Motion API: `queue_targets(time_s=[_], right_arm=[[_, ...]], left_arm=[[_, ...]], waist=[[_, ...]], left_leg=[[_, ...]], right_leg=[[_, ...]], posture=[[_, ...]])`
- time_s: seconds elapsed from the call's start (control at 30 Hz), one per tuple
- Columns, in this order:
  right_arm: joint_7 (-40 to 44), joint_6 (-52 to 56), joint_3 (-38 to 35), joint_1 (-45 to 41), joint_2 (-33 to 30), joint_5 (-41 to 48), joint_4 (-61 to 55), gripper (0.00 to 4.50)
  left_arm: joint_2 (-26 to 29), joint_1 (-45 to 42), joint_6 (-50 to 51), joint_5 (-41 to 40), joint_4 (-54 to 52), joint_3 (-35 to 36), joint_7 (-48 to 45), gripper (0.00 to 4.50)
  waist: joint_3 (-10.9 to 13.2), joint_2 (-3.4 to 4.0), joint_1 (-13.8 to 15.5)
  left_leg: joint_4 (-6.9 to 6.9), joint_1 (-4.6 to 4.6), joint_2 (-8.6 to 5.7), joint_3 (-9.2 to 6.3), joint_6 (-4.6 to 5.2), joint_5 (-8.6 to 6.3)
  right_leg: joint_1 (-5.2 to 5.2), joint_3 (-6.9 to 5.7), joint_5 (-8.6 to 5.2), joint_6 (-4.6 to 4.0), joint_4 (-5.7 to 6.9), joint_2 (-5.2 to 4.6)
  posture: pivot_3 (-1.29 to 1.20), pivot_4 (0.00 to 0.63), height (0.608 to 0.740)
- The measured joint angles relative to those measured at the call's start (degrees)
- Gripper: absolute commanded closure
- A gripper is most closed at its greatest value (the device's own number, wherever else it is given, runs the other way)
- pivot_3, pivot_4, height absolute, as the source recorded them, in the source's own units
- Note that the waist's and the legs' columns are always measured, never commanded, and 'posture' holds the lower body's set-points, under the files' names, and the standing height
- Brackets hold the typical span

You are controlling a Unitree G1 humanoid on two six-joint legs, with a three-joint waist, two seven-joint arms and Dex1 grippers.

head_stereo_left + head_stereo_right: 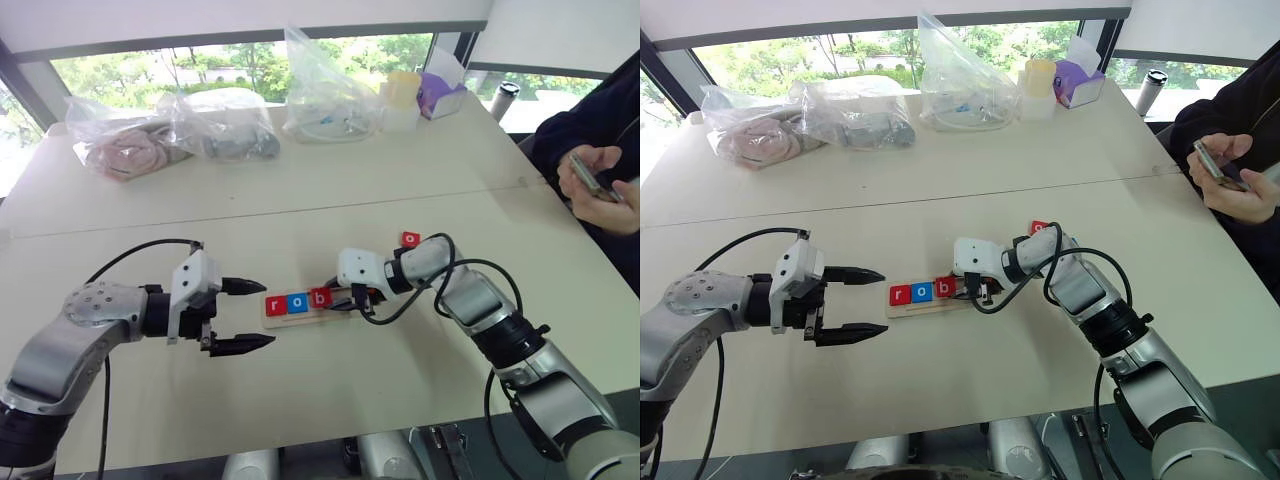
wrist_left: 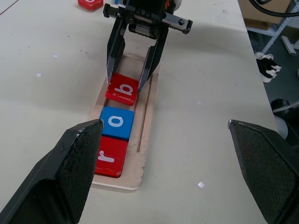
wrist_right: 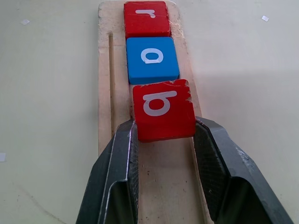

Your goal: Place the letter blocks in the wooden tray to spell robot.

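On the robot's left, the left gripper (image 1: pixel 243 315) hangs just above the pale table (image 1: pixel 330 390), pointing toward the near end of the wooden tray (image 1: pixel 300 318), its two black fingers spread wide with nothing between them. It is near the tray end but apart from it.

The wooden tray lies along the middle of the table with three letter blocks in it. From its left end they read: the red r block (image 1: pixel 276 306), the blue o block (image 1: pixel 298 302) touching it, then the red b block (image 1: pixel 320 297). The b block is slightly tilted, its far edge raised off the tray floor, and it sits just beside the o. A thin slot runs along the tray beside the row.

The right gripper (image 3: pixel 163 135) is clamped on the b block, one finger (image 3: pixel 122 154) on each side of it, over the bare part of the tray. Its wrist and black cable cover the tray's right end in the head views.

Just behind that wrist a further red block (image 1: pixel 410 239) lies on the table, apart from the tray; its letter is too small to read surely.

Along the far edge of the table stand clear plastic bags (image 1: pixel 215 125) of goods, a yellow cup (image 1: pixel 403 90) and a purple box (image 1: pixel 440 95). At the right edge a person in a dark sleeve (image 1: pixel 590 120) holds a phone (image 1: pixel 592 180).
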Motion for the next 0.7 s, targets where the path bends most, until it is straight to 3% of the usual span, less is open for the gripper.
queue_targets(time_s=[0.17, 0.37, 0.4, 0.7], right_arm=[[0.2, 0.3, 0.0, 0.0, 0.4, 0.0, 0.0, 3.40], [1.0, 1.1, 0.0, 0.0, 0.8, 0.1, -0.3, 0.37], [1.1, 1.2, 0.0, 0.0, 0.9, 0.1, -0.3, 0.03], [0.6, 1.4, -0.2, -0.2, 1.3, 0.0, -0.3, 0.03]], left_arm=[[-0.2, -0.1, 0.0, 0.1, 0.0, 0.0, 0.0, 0.00], [-0.4, -0.4, 0.0, 0.2, 0.0, -0.1, 0.1, 0.00], [-0.4, -0.5, 0.0, 0.2, 0.0, -0.1, 0.1, 0.00], [-0.9, -0.8, 0.0, 0.3, 0.0, -0.9, 0.9, 0.00]], waist=[[0.0, 0.00, 0.0], [0.0, 0.00, 0.0], [0.0, 0.00, 0.0], [0.0, 0.00, 0.0]], left_leg=[[0.00, 0.00, 0.00, 0.00, 0.00, 0.00], [0.00, 0.00, 0.00, 0.00, 0.00, 0.00], [0.00, 0.00, 0.00, 0.00, 0.00, 0.00], [0.01, 0.00, 0.00, 0.00, 0.00, 0.00]], right_leg=[[0.00, 0.00, 0.00, 0.00, 0.00, 0.00], [0.00, 0.00, 0.00, 0.00, 0.01, 0.00], [0.00, 0.00, 0.00, 0.00, 0.01, 0.01], [0.00, 0.00, 0.01, 0.01, 0.02, 0.00]], posture=[[0.00, 0.150, 0.740], [0.00, 0.150, 0.740], [0.00, 0.150, 0.740], [0.00, 0.150, 0.740]])
